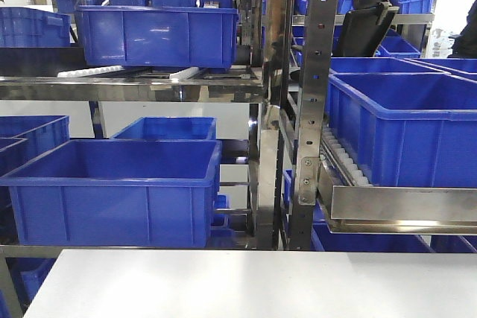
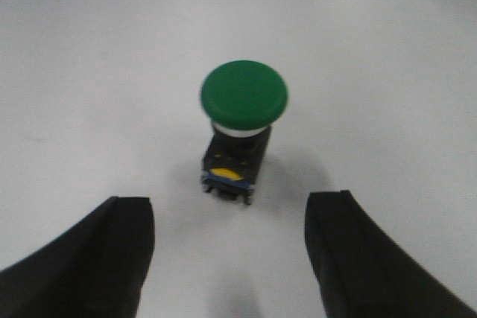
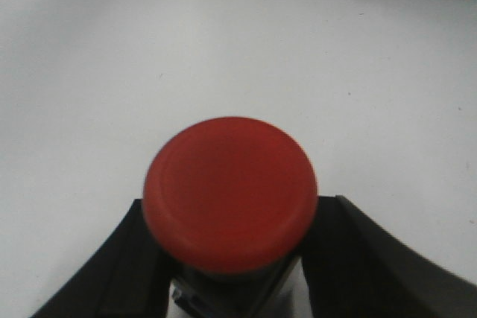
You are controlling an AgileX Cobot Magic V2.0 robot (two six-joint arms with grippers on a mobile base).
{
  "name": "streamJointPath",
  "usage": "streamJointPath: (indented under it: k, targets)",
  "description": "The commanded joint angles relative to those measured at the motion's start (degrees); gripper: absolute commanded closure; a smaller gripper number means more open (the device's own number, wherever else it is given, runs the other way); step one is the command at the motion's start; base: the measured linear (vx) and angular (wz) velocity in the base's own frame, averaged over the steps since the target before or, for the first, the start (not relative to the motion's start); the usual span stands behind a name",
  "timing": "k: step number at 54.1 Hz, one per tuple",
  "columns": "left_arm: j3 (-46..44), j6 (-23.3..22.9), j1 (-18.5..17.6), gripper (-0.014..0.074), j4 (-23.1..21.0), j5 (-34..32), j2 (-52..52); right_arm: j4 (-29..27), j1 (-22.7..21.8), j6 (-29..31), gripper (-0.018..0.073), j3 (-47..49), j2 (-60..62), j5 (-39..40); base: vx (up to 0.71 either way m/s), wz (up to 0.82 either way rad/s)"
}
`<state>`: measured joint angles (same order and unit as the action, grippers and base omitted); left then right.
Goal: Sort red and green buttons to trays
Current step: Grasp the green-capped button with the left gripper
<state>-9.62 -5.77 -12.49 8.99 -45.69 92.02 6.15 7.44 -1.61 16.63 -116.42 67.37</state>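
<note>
In the left wrist view the green button (image 2: 244, 96) stands on the white table on its dark switch body. It lies a short way ahead of my left gripper (image 2: 231, 206), which is open, with bare table between its black fingers (image 2: 119, 258). In the right wrist view the red button (image 3: 231, 191) fills the gap of my right gripper (image 3: 235, 258). Both fingers (image 3: 350, 258) press close against its dark body under the cap, and the cap hides the contact points. No tray shows in any view.
The front view shows the white table's (image 1: 246, 284) far edge. Behind it stand steel racks (image 1: 268, 109) loaded with deep blue crates (image 1: 112, 184), with a roller shelf at the right. Neither arm shows in that view.
</note>
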Motion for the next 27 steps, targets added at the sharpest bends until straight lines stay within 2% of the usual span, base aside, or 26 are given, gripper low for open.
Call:
streamJointPath:
  k: [1, 5, 27]
  targets:
    - [-1.33, -1.03, -0.53, 0.0041, 2.79, -12.68, 2.91, 0.89, -0.04, 0.62, 0.0572, -0.04, 1.94, 9.35, 0.00, 0.00]
    - [-2.45, -1.09, -0.53, 0.0041, 2.68, -14.63, 5.61, 1.02, -0.04, 0.62, 0.0572, -0.04, 1.94, 9.36, 0.00, 0.00]
    - [-11.30, -0.89, -0.53, 0.0041, 0.62, -15.36, 15.90, 1.71, -0.04, 0.45, 0.0572, -0.04, 1.94, 9.36, 0.00, 0.00]
